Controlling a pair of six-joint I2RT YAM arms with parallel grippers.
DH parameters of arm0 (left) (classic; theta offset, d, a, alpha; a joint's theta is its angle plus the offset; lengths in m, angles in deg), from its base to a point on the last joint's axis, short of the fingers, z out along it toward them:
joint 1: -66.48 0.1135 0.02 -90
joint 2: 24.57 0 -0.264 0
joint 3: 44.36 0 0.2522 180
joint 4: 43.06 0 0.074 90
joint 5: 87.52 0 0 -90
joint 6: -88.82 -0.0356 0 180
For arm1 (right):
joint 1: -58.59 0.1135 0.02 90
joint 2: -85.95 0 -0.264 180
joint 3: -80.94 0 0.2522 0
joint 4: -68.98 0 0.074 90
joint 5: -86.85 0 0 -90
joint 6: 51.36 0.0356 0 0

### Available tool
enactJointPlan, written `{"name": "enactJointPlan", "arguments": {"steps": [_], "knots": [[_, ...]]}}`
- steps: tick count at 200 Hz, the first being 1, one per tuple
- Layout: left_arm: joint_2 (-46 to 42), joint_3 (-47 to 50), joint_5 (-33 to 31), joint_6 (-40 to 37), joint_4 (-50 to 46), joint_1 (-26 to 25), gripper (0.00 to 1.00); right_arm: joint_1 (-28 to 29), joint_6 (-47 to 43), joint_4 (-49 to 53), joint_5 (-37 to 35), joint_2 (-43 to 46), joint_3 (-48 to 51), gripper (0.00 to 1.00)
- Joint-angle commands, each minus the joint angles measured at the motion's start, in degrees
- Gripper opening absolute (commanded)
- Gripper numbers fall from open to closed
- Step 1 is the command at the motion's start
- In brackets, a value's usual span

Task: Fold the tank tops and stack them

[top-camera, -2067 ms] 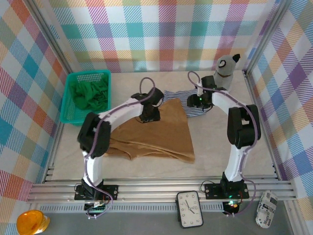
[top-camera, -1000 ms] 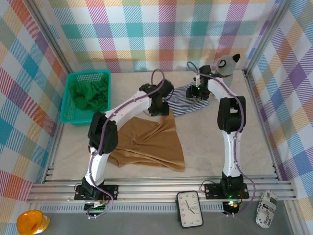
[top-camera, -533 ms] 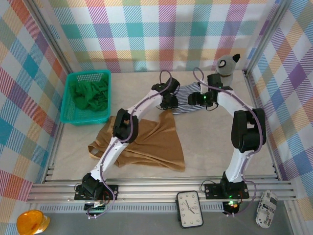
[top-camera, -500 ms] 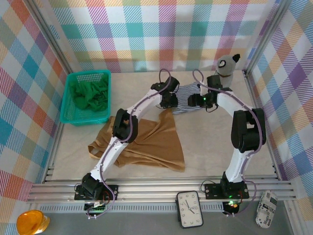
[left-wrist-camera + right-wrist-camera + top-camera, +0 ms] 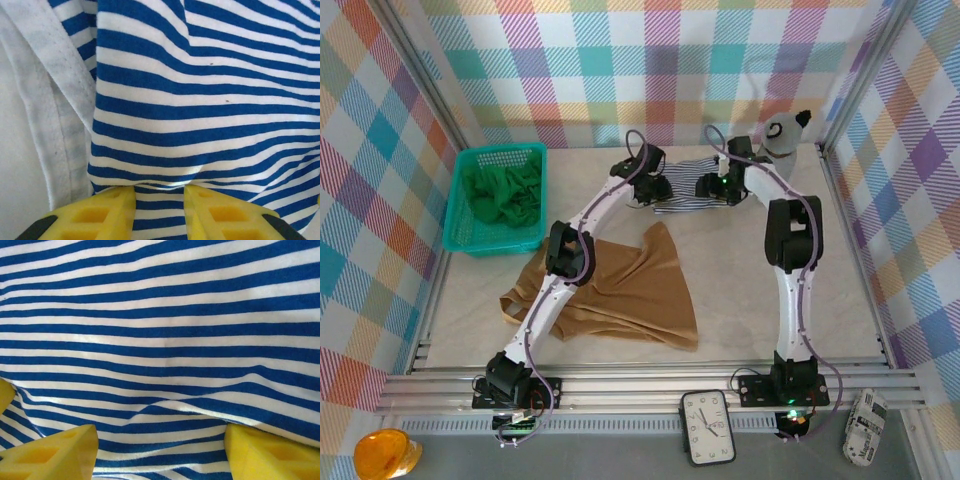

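The navy-and-white striped tank top lies bunched at the back of the table between both grippers. My left gripper is on its left end, and in the left wrist view the yellow fingers stand a little apart over a puckered fold of striped cloth beside its white trim. My right gripper is on the right end; in the right wrist view its fingers stand wide apart over wrinkled striped cloth. The tan-brown tank top lies spread mid-table. The green tank top sits in the basket.
A teal mesh basket stands at the back left. A grey stuffed toy sits in the back right corner, close to the right arm. Checked walls close in three sides. A clock lies on the front rail.
Both grippers have moved toward the back wall with the striped top, which has pulled clear of the tan top. The left jaws have narrowed on the cloth.
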Motion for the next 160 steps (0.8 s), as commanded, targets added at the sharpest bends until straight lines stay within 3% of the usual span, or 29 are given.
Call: {"name": "enactJointPlan", "arguments": {"steps": [1,27,49,95,107,124,160], "knots": [[3.3,-1.2,-1.1,-1.8,2.4,1.6,0.34,-0.4,1.5,3.7,0.7,-3.1,-5.5,0.69],[3.4,-2.3,-1.4,-2.7,9.2,2.4,0.38,-0.5,1.4,1.6,2.7,-4.1,-9.2,0.69],[1.3,-4.2,-0.8,-5.0,9.7,2.4,0.42,-0.4,-1.8,-1.1,2.4,1.0,-6.9,0.7],[-10.6,-0.7,-0.2,-9.9,-3.4,0.1,0.44,1.5,-2.6,-7.4,10.1,18.6,11.8,0.71],[-15.8,5.7,-2.2,-11.0,-6.7,-1.4,0.44,3.0,-4.8,-7.5,11.0,22.1,16.9,0.71],[-26.0,21.7,-4.7,-10.9,-3.9,-4.6,0.44,4.8,-6.5,-8.8,12.8,24.8,22.7,0.69],[-46.7,54.0,-7.3,-3.8,5.6,-11.3,0.44,9.0,-13.4,-3.6,10.5,22.1,21.9,0.66]]}}
